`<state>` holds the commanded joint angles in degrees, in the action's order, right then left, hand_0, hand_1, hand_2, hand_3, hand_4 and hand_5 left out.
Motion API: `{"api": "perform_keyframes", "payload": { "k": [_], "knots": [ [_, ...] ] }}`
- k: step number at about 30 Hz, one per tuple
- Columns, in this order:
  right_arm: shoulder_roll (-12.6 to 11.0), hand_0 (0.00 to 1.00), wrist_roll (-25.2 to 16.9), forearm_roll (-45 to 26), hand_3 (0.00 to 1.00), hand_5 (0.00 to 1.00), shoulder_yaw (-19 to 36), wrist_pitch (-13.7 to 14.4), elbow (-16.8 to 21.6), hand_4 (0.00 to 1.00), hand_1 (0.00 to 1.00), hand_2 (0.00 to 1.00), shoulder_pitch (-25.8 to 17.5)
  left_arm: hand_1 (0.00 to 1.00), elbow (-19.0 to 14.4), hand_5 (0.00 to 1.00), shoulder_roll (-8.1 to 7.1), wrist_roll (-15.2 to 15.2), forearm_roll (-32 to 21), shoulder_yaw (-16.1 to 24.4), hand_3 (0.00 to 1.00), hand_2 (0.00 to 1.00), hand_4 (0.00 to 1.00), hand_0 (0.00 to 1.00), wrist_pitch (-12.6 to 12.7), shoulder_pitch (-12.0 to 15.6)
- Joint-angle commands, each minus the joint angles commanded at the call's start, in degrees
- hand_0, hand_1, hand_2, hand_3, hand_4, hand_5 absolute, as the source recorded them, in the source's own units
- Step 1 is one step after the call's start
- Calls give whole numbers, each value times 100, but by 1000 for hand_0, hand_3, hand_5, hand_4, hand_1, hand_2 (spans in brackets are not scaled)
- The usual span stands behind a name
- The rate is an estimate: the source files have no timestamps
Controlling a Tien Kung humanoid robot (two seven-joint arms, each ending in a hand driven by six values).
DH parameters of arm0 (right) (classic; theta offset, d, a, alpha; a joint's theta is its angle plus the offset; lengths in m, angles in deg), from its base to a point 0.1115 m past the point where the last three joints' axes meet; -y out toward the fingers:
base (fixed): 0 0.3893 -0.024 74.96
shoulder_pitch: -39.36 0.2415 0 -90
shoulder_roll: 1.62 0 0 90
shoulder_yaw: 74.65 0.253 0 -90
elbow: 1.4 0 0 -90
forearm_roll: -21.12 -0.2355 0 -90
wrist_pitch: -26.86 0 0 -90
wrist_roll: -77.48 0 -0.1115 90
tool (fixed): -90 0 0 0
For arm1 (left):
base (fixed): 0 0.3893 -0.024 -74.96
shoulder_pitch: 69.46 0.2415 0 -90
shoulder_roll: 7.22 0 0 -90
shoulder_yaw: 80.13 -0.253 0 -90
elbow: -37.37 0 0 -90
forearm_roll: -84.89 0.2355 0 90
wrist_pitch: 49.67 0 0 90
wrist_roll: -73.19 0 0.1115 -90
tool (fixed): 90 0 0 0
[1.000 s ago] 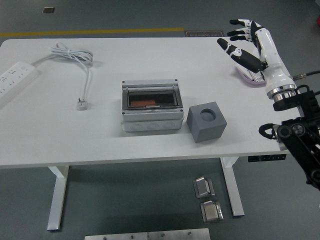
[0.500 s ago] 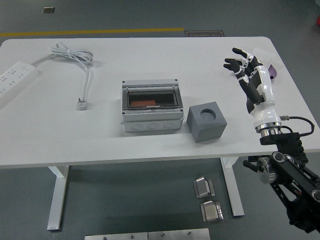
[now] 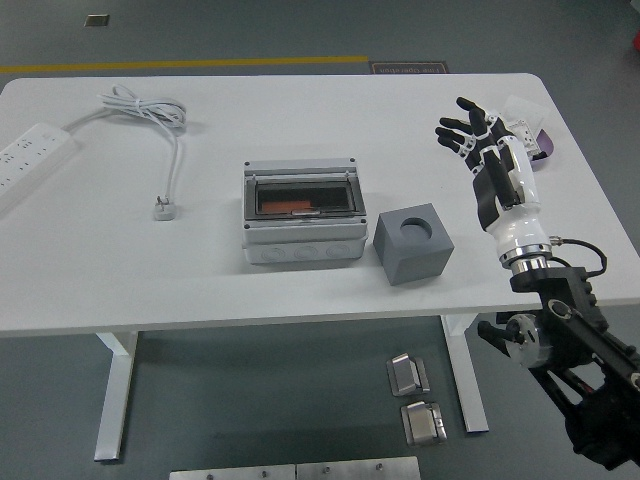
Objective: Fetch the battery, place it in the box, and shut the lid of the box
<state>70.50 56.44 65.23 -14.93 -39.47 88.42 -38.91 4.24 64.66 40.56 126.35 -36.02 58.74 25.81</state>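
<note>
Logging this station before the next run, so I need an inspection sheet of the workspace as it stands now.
Surface: white table, clean.
Job's things: box at centre, clear lid down, something orange inside; battery not identifiable.
Clutter: grey cube with round hole, right of the box; purple item at far right, partly hidden.
Robot hands: right robot hand open over the table, holding nothing; left not in view.
Cables: power strip at left edge; loose plug.
Surroundings: metal parts on the floor.
</note>
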Motion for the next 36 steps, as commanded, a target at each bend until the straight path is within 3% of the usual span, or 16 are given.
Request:
{"api": "perform_keyframes", "payload": {
  "k": [4,5,10,11,16,17,28,29,34,35,36],
  "knots": [
    [-19,751,-2,132,737,686,15,32,18,992,685,655,-52,636,0,146,7,117,17,-37,597,568,602,585,88,-19],
    [-19,757,14,158,737,698,23,25,24,982,681,656,-69,508,-1,150,10,133,12,-44,589,516,600,584,102,-18],
    [3,757,115,232,737,698,132,-20,59,982,681,656,-174,508,3,150,7,244,-185,-134,589,516,600,584,200,-16],
    [10,764,129,263,670,708,165,-15,61,978,691,669,-201,553,6,147,-2,292,-251,-171,596,521,602,586,227,-26],
    [33,764,189,418,670,708,273,-12,75,978,691,669,-296,553,13,147,-27,419,-418,-273,596,521,602,586,278,-81],
    [36,779,210,463,732,716,295,-18,78,977,708,711,-304,602,14,157,-28,430,-436,-284,596,542,609,588,277,-88],
    [39,793,214,577,784,763,390,15,54,975,714,723,-326,603,30,160,-95,447,-444,-333,596,547,612,590,237,-175],
    [40,796,222,576,622,749,399,7,52,971,737,784,-323,610,31,149,-100,452,-449,-340,596,549,603,590,233,-184],
    [37,796,319,669,622,749,417,-65,39,971,737,784,-312,610,37,149,-111,496,-503,-380,596,549,603,590,205,-206],
    [38,797,320,674,801,757,416,-63,37,972,749,845,-319,608,39,121,-113,506,-513,-386,596,551,601,591,201,-208],
    [41,797,312,665,801,757,415,-56,32,972,749,845,-325,608,39,121,-114,514,-521,-391,596,551,601,591,199,-209]
  ]
}}
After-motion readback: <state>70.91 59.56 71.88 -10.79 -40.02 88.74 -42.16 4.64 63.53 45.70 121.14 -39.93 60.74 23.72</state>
